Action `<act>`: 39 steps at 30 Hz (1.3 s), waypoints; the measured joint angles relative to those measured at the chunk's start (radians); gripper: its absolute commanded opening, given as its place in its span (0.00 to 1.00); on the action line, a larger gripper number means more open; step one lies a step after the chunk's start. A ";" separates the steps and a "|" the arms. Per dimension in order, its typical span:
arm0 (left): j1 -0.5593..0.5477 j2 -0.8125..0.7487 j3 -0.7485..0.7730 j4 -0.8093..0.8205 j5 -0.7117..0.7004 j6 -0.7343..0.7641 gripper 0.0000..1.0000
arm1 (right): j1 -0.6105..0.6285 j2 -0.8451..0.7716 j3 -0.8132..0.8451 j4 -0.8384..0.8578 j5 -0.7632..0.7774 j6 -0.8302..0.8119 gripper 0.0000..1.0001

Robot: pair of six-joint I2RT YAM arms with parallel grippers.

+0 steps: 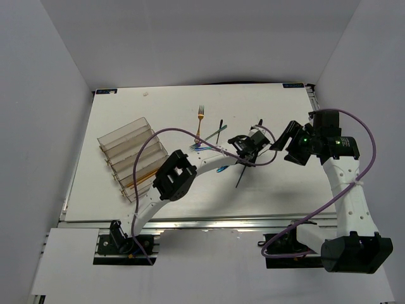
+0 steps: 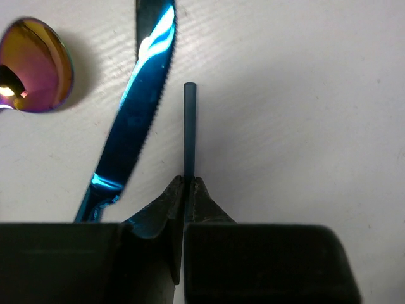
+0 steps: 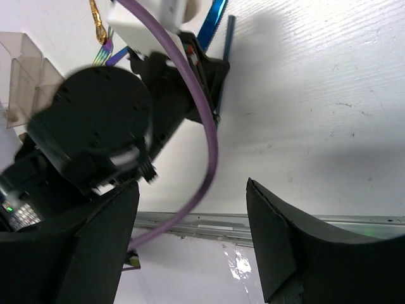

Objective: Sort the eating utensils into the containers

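Top view, read from the arm bases outward. A thin blue stick (image 1: 241, 176) was laid on the white table (image 1: 304, 183) near its centre, pointing towards 1 o'clock. At 9 o'clock of it, well apart, the clear organiser tray (image 1: 120, 136) was set with its long compartments running from 7 towards 1 o'clock; a gold utensil (image 1: 140, 175) was seen in one of the nearer compartments. The left pincer (image 2: 188, 185) was closed narrowly on the thin blue stick (image 2: 190, 126), which was pinched at one end and pointed to 12 o'clock in the left wrist view. The blue knife (image 2: 142, 114) was laid just beside it at 10 o'clock, the iridescent spoon (image 2: 35, 63) farther out at 10 o'clock. At 3 o'clock of the left pincer, the right pincer (image 3: 190, 190) was held with jaws spread wide. Farthest, at 12 o'clock, the gold fork (image 1: 200, 117) was laid.
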 measured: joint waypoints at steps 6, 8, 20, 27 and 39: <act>-0.050 -0.098 -0.144 -0.001 0.000 -0.007 0.00 | 0.000 -0.006 0.030 -0.001 -0.014 0.003 0.74; -0.060 -0.145 -0.208 -0.021 0.001 -0.004 0.00 | 0.000 -0.006 0.033 0.013 -0.015 0.006 0.74; -0.043 -0.463 -0.578 0.036 0.142 0.209 0.00 | 0.000 -0.005 0.031 0.053 -0.029 0.025 0.73; 0.051 -0.723 -0.671 0.021 0.155 0.386 0.00 | 0.000 -0.006 -0.007 0.084 -0.046 0.032 0.73; 0.355 -0.967 -0.851 -0.144 0.147 0.734 0.00 | 0.000 -0.007 -0.053 0.189 -0.135 0.070 0.73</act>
